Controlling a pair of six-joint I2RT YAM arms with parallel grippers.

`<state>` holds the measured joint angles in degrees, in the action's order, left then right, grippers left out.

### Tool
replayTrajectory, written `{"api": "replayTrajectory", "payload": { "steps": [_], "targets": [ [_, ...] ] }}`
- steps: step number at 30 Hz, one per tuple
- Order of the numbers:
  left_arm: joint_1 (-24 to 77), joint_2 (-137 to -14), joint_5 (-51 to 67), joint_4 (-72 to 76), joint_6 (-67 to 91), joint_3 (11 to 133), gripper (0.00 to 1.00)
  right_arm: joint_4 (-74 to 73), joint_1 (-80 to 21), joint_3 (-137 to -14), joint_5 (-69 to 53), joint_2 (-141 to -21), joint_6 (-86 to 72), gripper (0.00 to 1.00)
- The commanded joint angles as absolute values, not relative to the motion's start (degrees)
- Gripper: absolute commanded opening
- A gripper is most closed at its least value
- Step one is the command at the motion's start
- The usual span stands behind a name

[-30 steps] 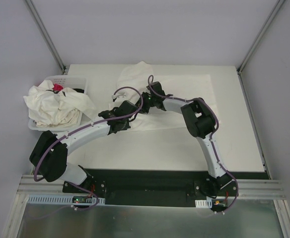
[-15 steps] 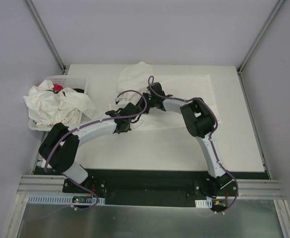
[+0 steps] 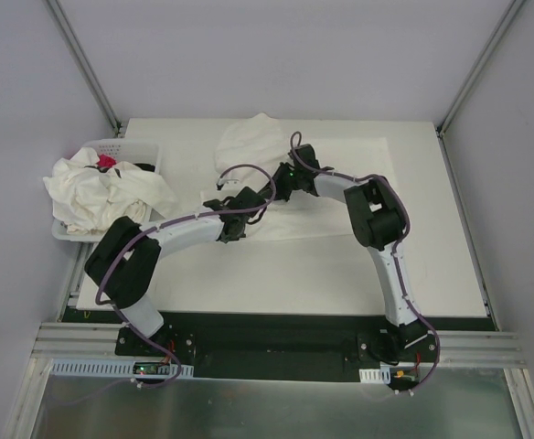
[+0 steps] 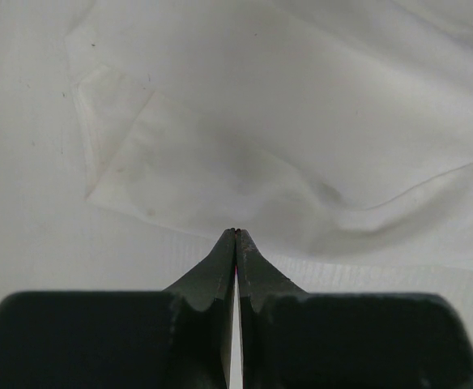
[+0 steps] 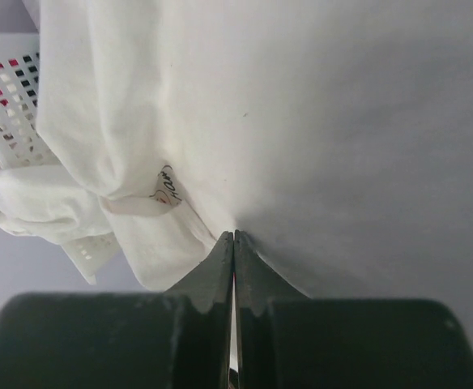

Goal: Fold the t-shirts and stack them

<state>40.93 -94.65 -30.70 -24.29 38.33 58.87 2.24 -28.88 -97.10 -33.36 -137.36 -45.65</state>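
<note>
Spread over the far middle of the white table [image 3: 294, 274]: one off-white short-sleeved cotton t-shirt [image 3: 349, 165], bunched at its far left corner. Just above the near hem: the left gripper [image 4: 235, 233], black tips pressed together over the fabric edge. Against the shirt: the right gripper [image 5: 233, 235], jaws shut empty (creases running into the tips). Piled in the white perforated plastic basket [image 3: 125, 144] at the table's left edge: a heap of crumpled off-white t-shirts [image 3: 98, 197].

Top camera looks down; both wrist cameras closely face one t-shirt [image 3: 244, 142].
</note>
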Motion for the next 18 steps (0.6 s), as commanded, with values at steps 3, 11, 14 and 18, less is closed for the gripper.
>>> {"api": "replayTrajectory", "payload": {
  "steps": [3, 11, 14, 18],
  "targets": [
    [41.3, -96.7, -32.5, -24.1, 40.2, 61.3, 0.00, 0.3, -26.2, -99.7, -32.7, -132.0, -43.4, 0.01],
    [41.0, -99.9, -34.7, -23.6, 41.0, 62.7, 0.00, 0.3, -27.9, -99.0, -34.3, -131.7, -42.8, 0.22],
    [40.9, -100.9, -35.5, -23.6, 41.2, 64.1, 0.00, 0.9, -28.7, -97.9, -34.6, -131.9, -43.2, 0.24],
    [40.1, -101.5, -37.0, -23.6, 41.3, 65.2, 0.00, 1.6, -29.7, -97.4, -35.3, -132.1, -43.9, 0.25]
  ]
}}
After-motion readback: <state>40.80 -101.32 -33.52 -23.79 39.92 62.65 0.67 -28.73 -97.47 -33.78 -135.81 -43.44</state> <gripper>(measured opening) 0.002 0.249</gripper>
